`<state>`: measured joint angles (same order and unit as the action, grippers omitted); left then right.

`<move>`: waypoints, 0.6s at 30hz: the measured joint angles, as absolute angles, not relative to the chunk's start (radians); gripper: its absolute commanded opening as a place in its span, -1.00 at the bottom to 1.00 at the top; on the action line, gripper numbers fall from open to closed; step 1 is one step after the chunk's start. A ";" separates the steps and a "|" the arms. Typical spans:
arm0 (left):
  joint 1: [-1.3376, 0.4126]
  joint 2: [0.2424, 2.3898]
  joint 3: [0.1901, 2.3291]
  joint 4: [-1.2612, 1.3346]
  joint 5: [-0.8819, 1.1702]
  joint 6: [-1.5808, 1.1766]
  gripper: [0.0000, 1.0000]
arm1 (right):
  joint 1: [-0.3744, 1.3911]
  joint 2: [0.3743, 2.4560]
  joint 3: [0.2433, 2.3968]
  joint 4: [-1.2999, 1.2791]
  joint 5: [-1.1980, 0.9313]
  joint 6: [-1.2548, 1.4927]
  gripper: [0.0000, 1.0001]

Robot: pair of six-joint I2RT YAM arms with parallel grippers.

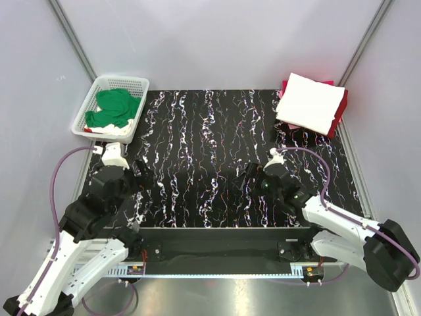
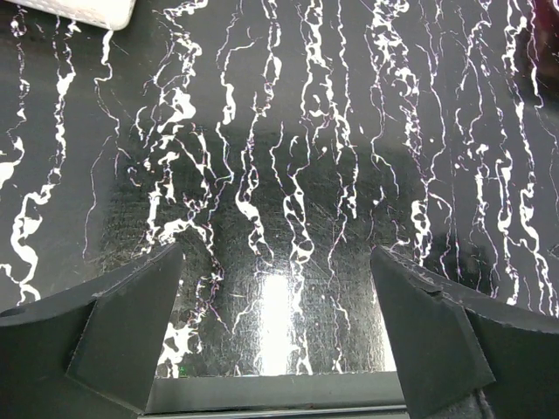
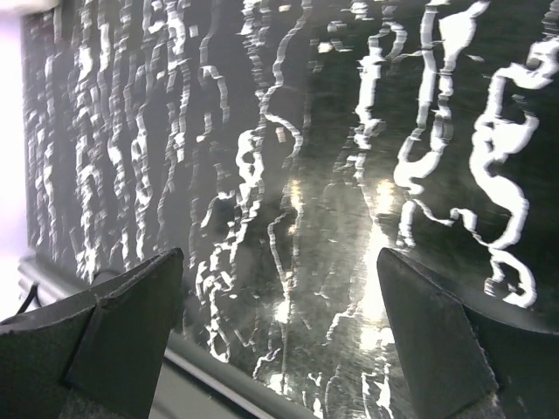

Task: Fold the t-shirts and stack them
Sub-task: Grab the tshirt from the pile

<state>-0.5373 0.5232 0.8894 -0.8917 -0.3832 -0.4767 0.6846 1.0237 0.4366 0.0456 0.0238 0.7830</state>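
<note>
My left jaws and right jaws stand open, empty. The white t-shirt (image 1: 309, 102) lies folded on the red t-shirt (image 1: 341, 118). The green t-shirt (image 1: 113, 105) waits in the basket (image 1: 143, 83), so I think the left jaws should fetch it next.

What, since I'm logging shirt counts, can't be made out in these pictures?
Top view: what lies beneath the bright green t-shirt in the white plastic mesh basket; only white and red scraps peek out.
Top view: the white folded t-shirt covers the red folded t-shirt, so the layer count is hidden.
Left wrist view: the basket is cut off at the top edge.
</note>
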 measured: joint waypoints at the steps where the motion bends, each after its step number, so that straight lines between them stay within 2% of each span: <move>1: -0.537 0.523 0.889 -0.892 -0.386 -0.479 0.91 | 0.685 1.024 0.441 0.023 0.043 0.790 0.99; 3: -0.537 0.524 0.889 -0.893 -0.392 -0.480 0.91 | 0.685 1.023 0.442 0.010 0.052 0.794 0.99; 4: -0.537 0.524 0.889 -0.893 -0.397 -0.480 0.97 | 0.685 1.023 0.441 0.010 0.051 0.794 0.99; 12: -0.537 0.483 0.877 -0.867 -0.428 -0.473 0.97 | 0.685 0.900 0.416 0.063 0.034 0.765 0.99; 18: -0.535 0.453 0.900 -0.900 -0.519 -0.493 0.97 | 0.685 0.760 0.285 0.208 -0.022 0.721 1.00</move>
